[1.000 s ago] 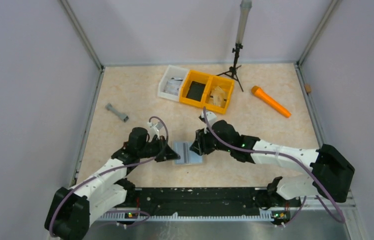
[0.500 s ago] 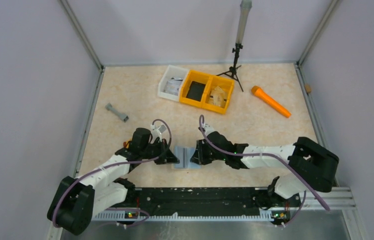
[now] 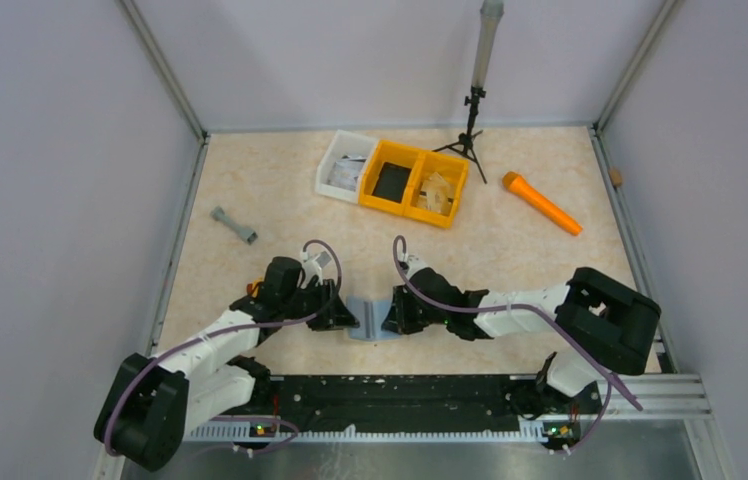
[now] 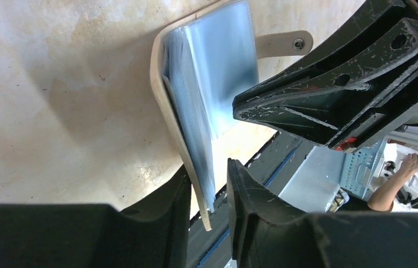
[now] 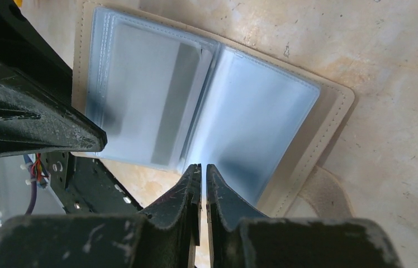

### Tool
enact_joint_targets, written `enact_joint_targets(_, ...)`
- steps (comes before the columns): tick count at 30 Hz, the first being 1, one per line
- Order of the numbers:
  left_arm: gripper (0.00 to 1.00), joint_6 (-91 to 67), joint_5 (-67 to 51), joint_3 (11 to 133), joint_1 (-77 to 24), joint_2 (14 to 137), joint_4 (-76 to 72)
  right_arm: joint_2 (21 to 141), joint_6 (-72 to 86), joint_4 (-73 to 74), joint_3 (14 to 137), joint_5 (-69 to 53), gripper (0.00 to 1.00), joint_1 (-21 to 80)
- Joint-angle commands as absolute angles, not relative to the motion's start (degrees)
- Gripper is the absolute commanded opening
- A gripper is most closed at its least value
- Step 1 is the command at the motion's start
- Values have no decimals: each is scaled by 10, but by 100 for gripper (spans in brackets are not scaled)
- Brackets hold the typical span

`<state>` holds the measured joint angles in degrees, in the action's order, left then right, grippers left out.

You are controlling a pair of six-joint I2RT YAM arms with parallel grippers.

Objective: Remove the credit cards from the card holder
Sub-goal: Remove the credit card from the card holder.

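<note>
**Card holder propped open between both grippers, close to the near rail**

The left gripper (image 3: 338, 312) comes in low from the left over the tabletop (image 3: 280, 190). In its wrist view its fingers (image 4: 176, 209) stand apart on either side of the tan cover's edge. A gap shows beside the plastic sleeves, so it straddles that edge and does not clamp it.

Just to its right, between the two grippers, is the card holder (image 3: 368, 318). It is open like a book, with its left half tilted up and its blue-grey sleeves facing inward. The fold appears to run away from the arm bases, with the covers spreading left and right. In the right wrist view a card with a dark stripe (image 5: 156, 100) sits in a left-hand sleeve. Which side that sleeve opens on is not clear.

The right gripper (image 3: 388, 316) meets the holder from the right. Its fingers are drawn together to a thin slit at the near edge of the sleeves, by the fold. Whether a single leaf is nipped between them cannot be told.

Both arms are equally close, but the striped card lies on the left gripper's side. Pulling it out probably needs one gripper to steady the cover while the other draws along the sleeve.

The black rail (image 3: 400, 390) lies just nearward and leaves little room there. Bare tabletop stretches beyond the holder, with the white bin (image 3: 322, 185) and yellow bin (image 3: 405, 212) side by side.
</note>
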<state>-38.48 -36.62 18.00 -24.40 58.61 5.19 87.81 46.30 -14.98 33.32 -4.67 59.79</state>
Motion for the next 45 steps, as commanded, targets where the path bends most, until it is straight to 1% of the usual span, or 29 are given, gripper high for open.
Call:
enact_joint_targets(1, 27, -391, -378, 197, -246, 569, 42, 882, 461, -179, 327, -53, 9, 601)
enact_joint_targets(3, 22, -395, -377, 196, -246, 565, 40, 884, 460, -180, 327, -54, 9, 601)
enact_joint_targets(9, 19, -397, -375, 200, -245, 552, 44, 890, 459, -190, 324, -66, 9, 602)
enact_joint_targets(13, 9, -396, -376, 200, -245, 566, 36, 890, 459, -193, 322, -68, 9, 601)
enact_joint_targets(15, 7, -397, -381, 199, -245, 573, 26, 891, 459, -193, 321, -68, 9, 601)
enact_joint_targets(17, 7, -397, -380, 199, -245, 576, 23, 891, 459, -192, 321, -66, 9, 601)
enact_joint_targets(18, 12, -396, -379, 200, -245, 578, 21, 891, 460, -191, 320, -65, 10, 601)
enact_joint_targets(20, 25, -399, -381, 198, -245, 583, 12, 890, 460, -186, 320, -60, 10, 601)
enact_joint_targets(21, 28, -403, -387, 197, -245, 585, 6, 890, 460, -183, 320, -56, 10, 602)
enact_joint_targets(22, 29, -407, -393, 195, -245, 589, -11, 892, 459, -181, 321, -55, 10, 601)
enact_joint_targets(24, 29, -415, -407, 191, -245, 595, -35, 897, 457, -173, 323, -51, 10, 601)
enact_joint_targets(28, 22, -418, -416, 192, -245, 606, -53, 910, 454, -163, 326, -47, 9, 601)
enact_joint_targets(32, 22, -415, -415, 193, -245, 611, -57, 916, 454, -169, 322, -54, 9, 601)
enact_joint_targets(37, 33, -421, -426, 189, -246, 621, -75, 920, 455, -178, 319, -60, 8, 602)
enact_joint_targets(39, 35, -419, -425, 189, -245, 625, -74, 922, 455, -181, 318, -62, 9, 602)
enact_joint_targets(42, 33, -417, -421, 192, -245, 634, -72, 922, 454, -183, 318, -65, 8, 601)
enact_joint_targets(45, 27, -414, -419, 195, -245, 643, -64, 922, 454, -184, 319, -67, 8, 601)
